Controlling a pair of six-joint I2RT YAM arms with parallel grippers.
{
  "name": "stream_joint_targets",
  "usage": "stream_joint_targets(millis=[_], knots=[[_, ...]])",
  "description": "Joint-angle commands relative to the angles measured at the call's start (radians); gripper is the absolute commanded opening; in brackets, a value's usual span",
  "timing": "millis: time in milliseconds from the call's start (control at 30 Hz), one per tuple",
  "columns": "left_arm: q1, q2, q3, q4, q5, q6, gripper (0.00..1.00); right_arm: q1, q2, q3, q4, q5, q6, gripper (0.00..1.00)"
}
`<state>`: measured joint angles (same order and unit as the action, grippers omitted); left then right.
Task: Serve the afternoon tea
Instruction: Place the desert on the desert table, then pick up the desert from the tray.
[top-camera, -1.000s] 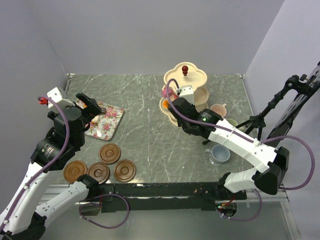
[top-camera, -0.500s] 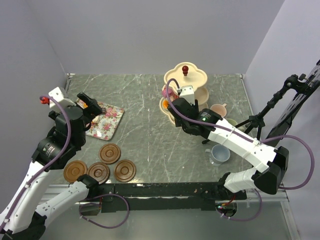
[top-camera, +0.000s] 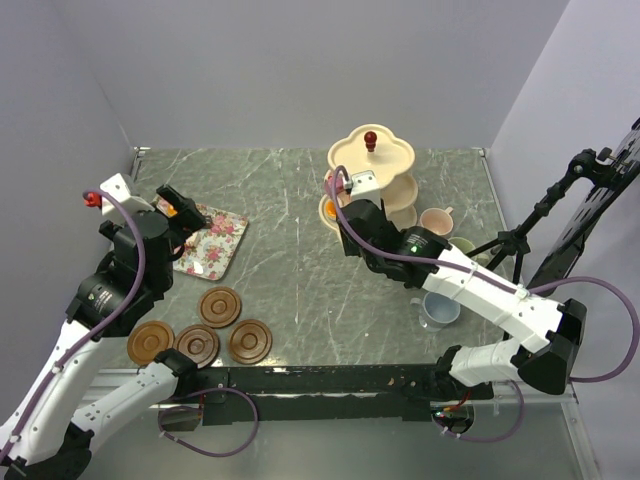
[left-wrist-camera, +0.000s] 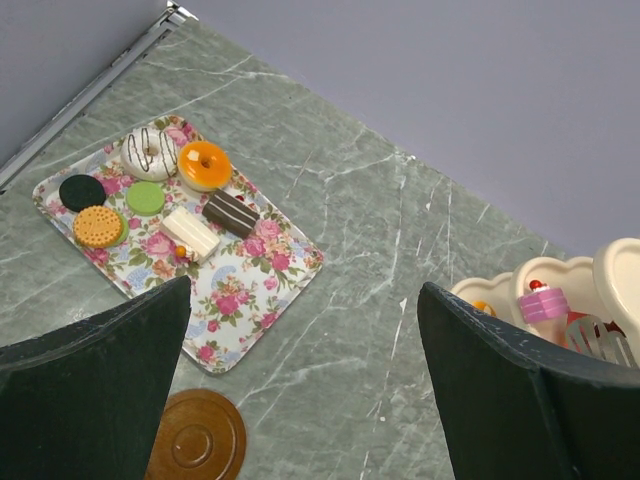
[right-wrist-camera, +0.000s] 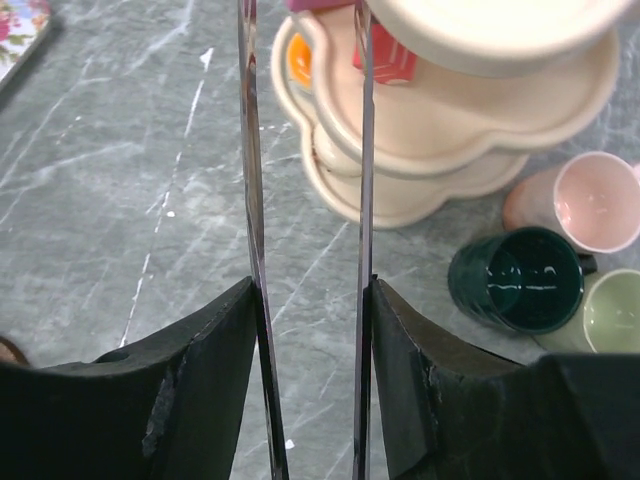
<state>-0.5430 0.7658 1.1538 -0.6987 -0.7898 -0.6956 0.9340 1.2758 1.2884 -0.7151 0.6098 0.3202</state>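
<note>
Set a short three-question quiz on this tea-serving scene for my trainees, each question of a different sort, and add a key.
1. True or false: all four brown saucers lie on the bare table, off the floral tray.
2. Which mug stands apart from the other three? A the pink mug; B the dark green mug; C the grey-blue mug.
3. Fill in: the right tool is closed on a pair of thin metal ____.
Key: 1 true; 2 C; 3 tongs.
</note>
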Motion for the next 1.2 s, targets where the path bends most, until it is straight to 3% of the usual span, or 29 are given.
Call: stream_joint_targets(millis=[0, 367, 633, 1167], knots=[[-0.003, 0.010, 0.000, 0.036, 0.011, 0.013, 1.00, 0.014, 0.002, 0.008, 0.092, -0.053, -0.059, 0.53], [-0.003, 0.073, 0.026, 0.027, 0.077, 0.039, 1.00, 0.078, 0.131, 0.103, 0.158, -0.162, -0.181, 0.52], [0.009, 0.148, 0.079, -0.051, 0.060, 0.019, 1.00, 0.081, 0.308, 0.184, 0.288, -0.387, -0.280, 0.51], [0.012, 0.030, 0.050, -0.015, -0.040, 0.004, 1.00, 0.095, 0.586, 0.382, 0.379, -0.567, -0.406, 0.52]])
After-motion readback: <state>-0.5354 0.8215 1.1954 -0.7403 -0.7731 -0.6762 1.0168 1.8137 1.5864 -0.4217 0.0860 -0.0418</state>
